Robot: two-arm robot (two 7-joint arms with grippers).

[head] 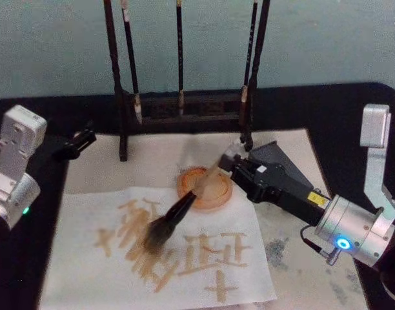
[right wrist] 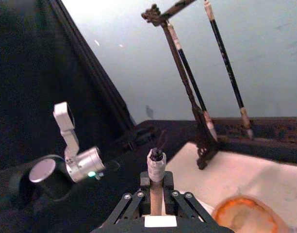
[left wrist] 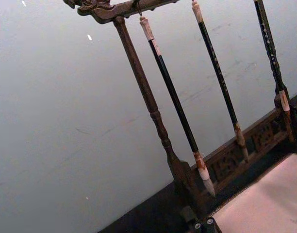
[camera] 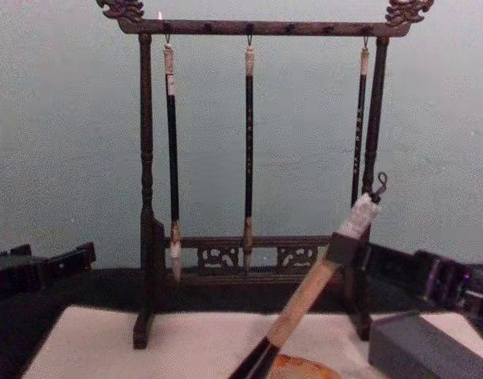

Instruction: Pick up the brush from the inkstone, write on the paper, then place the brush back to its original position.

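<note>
Tilted brush point(head: 178, 216) in right gripper point(head: 227, 159), bristles low over paper point(head: 88, 213).

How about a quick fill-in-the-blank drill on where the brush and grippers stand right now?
1. The right gripper is shut on the brush by its ___.
2. Its bristles are down over the ___, not the inkstone.
3. ___ slim brushes hang on the rack.
4. The left gripper sits parked at the table's ___ edge.
Missing: handle; paper; three; left.
</note>
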